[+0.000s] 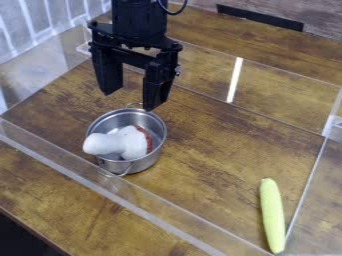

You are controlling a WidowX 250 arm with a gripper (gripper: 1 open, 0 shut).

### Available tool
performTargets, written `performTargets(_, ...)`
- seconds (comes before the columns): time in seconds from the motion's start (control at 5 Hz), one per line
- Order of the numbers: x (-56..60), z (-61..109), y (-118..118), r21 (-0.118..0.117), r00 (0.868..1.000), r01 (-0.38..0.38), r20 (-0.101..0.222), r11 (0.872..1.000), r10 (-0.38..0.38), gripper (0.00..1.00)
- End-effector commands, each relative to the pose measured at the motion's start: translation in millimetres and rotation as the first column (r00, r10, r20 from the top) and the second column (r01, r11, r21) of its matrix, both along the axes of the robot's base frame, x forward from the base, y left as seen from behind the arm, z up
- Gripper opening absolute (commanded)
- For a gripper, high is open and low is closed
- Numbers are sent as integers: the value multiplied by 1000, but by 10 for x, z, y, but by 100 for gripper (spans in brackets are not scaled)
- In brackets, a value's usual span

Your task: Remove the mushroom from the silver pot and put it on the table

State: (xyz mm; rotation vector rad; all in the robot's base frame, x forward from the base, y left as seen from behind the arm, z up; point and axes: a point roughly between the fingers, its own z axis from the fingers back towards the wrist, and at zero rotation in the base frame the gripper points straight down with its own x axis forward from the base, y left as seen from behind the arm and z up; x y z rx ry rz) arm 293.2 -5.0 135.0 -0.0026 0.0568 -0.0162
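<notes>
- camera view: gripper (pixel 130 88) hangs pointing down above the far rim of the silver pot (pixel 150 128), jaws spread wide and holding nothing; judged to be lined up for a descent into the pot.
- mushroom (pixel 118 143) lies tipped on its side inside the pot, pale stem showing most, a trace of red cap behind; not yet removed.
- table (pixel 214 165) offers bare wood right of the pot for set-down; yellow-green stick toy (pixel 271 214) lies well apart, near the front right.

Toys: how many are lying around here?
2. A mushroom lies inside the pot under the gripper; a yellow-green stick lies on the table, front right. None seem hidden.
</notes>
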Motion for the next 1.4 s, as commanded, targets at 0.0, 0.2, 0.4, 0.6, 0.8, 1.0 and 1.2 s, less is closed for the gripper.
performTargets(0.0, -11, -173, 50, 3, 1000, -8, -21, 1000, 8, 100)
performTargets(0.2, 0, -311, 25, 12, 1000, 9, -25, 1000, -9, 100)
performTargets(0.4, 36, -422, 27, 21, 1000, 14, -25, 1000, -13, 100)
performTargets(0.6, 30, -562, 185, 36, 995, 101, -20, 994, -100, 100)
performTargets(0.8, 29, -670, 308, 42, 984, 176, -13, 983, -176, 100)
performTargets(1.0, 75, -703, 333, 45, 986, 165, -8, 985, -165, 100)
performTargets(1.2, 119, -721, 339, 42, 989, 150, -4, 988, -150, 0)
